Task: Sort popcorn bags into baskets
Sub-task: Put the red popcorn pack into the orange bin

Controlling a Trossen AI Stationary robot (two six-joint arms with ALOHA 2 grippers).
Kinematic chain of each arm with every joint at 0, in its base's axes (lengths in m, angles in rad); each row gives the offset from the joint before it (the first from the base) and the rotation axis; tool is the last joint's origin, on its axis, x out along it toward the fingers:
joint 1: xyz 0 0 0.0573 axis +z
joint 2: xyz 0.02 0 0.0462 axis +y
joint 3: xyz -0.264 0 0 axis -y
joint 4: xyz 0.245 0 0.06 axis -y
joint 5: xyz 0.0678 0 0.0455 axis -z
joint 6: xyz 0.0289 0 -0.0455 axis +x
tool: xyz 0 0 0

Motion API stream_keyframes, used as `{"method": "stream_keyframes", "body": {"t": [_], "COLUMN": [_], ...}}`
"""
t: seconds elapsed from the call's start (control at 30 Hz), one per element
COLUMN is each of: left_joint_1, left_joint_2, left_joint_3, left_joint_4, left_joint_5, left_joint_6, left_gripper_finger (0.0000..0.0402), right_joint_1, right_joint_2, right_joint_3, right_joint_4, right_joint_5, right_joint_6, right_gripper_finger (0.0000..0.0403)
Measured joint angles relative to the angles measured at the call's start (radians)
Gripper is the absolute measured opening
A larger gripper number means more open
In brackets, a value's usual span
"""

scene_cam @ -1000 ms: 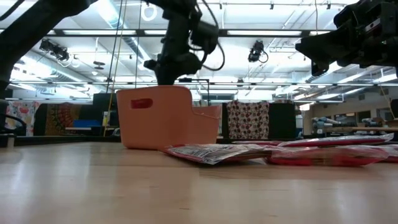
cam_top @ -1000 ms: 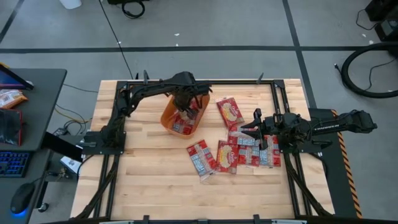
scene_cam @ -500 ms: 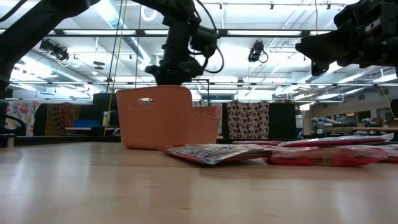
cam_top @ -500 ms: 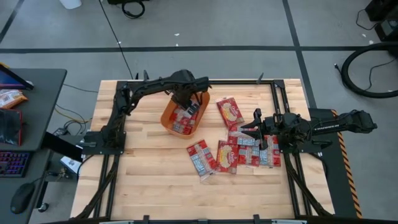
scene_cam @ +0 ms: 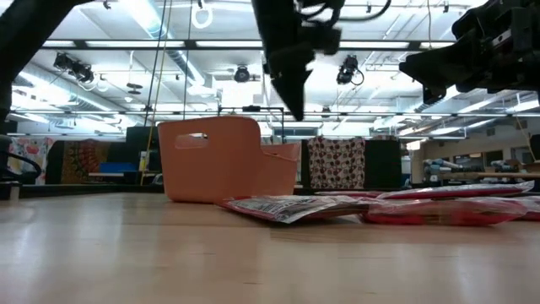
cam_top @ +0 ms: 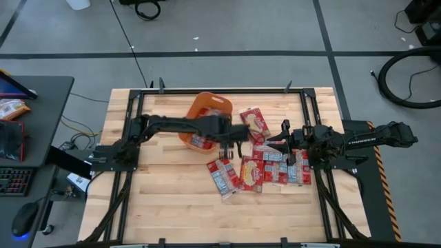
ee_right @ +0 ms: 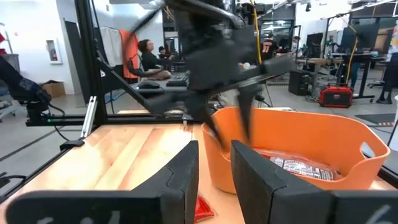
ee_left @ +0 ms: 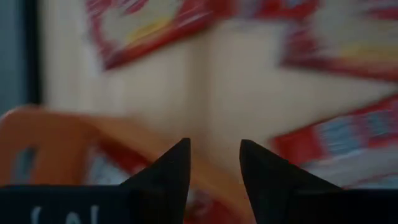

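Note:
The orange basket (cam_top: 205, 105) stands at the table's far middle and holds popcorn bags (ee_right: 300, 164). Several red popcorn bags lie flat on the table to its right and near side: one by the basket (cam_top: 254, 123), two nearer (cam_top: 222, 175) (cam_top: 251, 172), and a cluster (cam_top: 281, 167) under the right arm. My left gripper (cam_top: 236, 138) is open and empty. It hangs pointing down (scene_cam: 295, 105) above the table, just past the basket's right rim (ee_left: 124, 134). My right gripper (cam_top: 279, 142) waits open and empty above the cluster, facing the basket (ee_right: 292, 134).
Black rails (cam_top: 313, 114) run along the table's sides and far edge. Bare wood (cam_top: 165, 193) lies at the near left. A desk with a keyboard (cam_top: 14, 180) stands off the left edge. People show in the room beyond (ee_right: 149, 56).
My left gripper has swung from above the basket's inside toward the table's right and near side. It now hangs past the basket's right rim, over the table beside the loose bags. The basket and the bags on the table have stayed in place.

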Motion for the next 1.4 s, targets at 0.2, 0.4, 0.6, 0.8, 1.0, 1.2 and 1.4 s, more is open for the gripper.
{"method": "stream_keyframes", "body": {"t": [0.2, 0.4, 0.6, 0.8, 1.0, 1.2, 1.4], "left_joint_1": [-0.045, -0.11, -0.174, -0.211, -0.201, -0.177, -0.179], "left_joint_2": [0.0, 0.001, 0.053, 0.127, 0.173, 0.202, 0.223], "left_joint_3": [0.0, 0.0, 0.0, -0.002, -0.001, -0.002, -0.002], "left_joint_4": [0.056, 0.07, 0.073, 0.006, 0.014, 0.014, -0.018], "left_joint_5": [0.146, 0.225, 0.301, 0.226, 0.252, 0.259, 0.278], "left_joint_6": [-0.162, -0.217, -0.206, -0.012, 0.071, 0.142, 0.221], "left_gripper_finger": [0.0144, 0.0144, 0.0144, 0.0144, 0.0144, 0.0144, 0.0144], "right_joint_1": [0.0, 0.0, 0.0, 0.0, 0.0, 0.0, 0.0], "right_joint_2": [0.0, 0.0, 0.0, 0.011, 0.012, 0.022, 0.021], "right_joint_3": [0.0, 0.0, 0.0, 0.0, 0.0, 0.0, 0.0], "right_joint_4": [-0.003, -0.003, -0.003, 0.003, 0.001, 0.003, 0.004], "right_joint_5": [0.008, 0.026, 0.026, 0.026, 0.026, 0.026, 0.026], "right_joint_6": [-0.006, -0.007, -0.003, 0.0, 0.0, 0.0, 0.0], "right_gripper_finger": [0.0099, 0.0099, 0.0099, 0.0099, 0.0099, 0.0099, 0.0099]}}
